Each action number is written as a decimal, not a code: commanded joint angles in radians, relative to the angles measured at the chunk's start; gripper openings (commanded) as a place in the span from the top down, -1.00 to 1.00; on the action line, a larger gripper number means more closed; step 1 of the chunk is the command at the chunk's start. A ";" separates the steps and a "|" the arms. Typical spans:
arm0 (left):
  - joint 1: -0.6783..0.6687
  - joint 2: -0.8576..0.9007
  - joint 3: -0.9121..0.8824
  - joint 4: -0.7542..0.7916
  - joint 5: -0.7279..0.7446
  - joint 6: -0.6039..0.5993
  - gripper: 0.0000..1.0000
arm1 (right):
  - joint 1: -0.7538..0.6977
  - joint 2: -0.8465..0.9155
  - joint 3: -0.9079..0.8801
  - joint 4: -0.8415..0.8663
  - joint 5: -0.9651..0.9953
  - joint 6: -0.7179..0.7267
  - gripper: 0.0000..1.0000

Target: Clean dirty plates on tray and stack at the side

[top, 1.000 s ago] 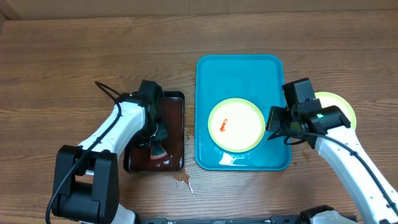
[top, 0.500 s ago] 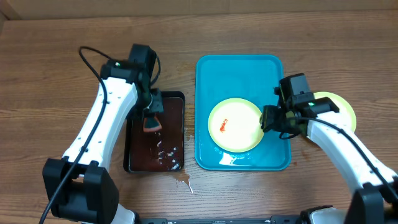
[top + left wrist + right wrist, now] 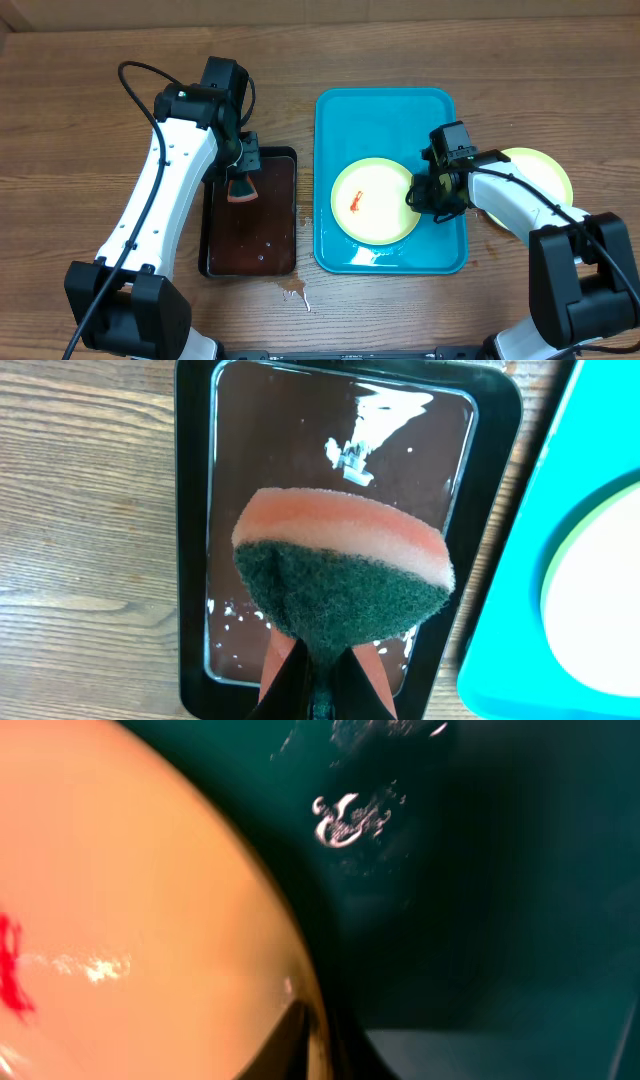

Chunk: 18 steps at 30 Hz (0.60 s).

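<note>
A pale yellow-green plate (image 3: pixel 372 203) with a red-orange smear (image 3: pixel 357 202) lies on the turquoise tray (image 3: pixel 380 120). My right gripper (image 3: pixel 413 195) is shut on that plate's right rim. In the right wrist view the fingers (image 3: pixel 300 1045) pinch the plate (image 3: pixel 130 910) edge, with the wet tray (image 3: pixel 480 870) beyond. A second yellow-green plate (image 3: pixel 545 170) lies on the table right of the tray, partly under my right arm. My left gripper (image 3: pixel 241 170) is shut on an orange and green sponge (image 3: pixel 241 190), held above the dark tray; the sponge (image 3: pixel 340 570) fills the left wrist view.
A small dark tray (image 3: pixel 250 240) holding brownish water lies left of the turquoise tray; its rim (image 3: pixel 192 560) also shows in the left wrist view. A few drips (image 3: pixel 295 292) wet the wood near its front right corner. Cardboard lines the table's far edge.
My right gripper moved left onto the plate's rim and shut on it. My left arm lifted the sponge out of the water and carried it toward the dark tray's far end.
</note>
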 commanded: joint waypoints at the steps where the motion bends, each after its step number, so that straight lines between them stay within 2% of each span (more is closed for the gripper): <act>1: 0.005 -0.018 0.028 0.000 -0.016 0.029 0.91 | 0.005 0.003 -0.004 0.002 -0.004 -0.001 0.92; 18: 0.004 -0.016 0.028 0.032 -0.010 0.028 0.92 | 0.005 0.003 -0.005 -0.013 -0.001 -0.001 0.92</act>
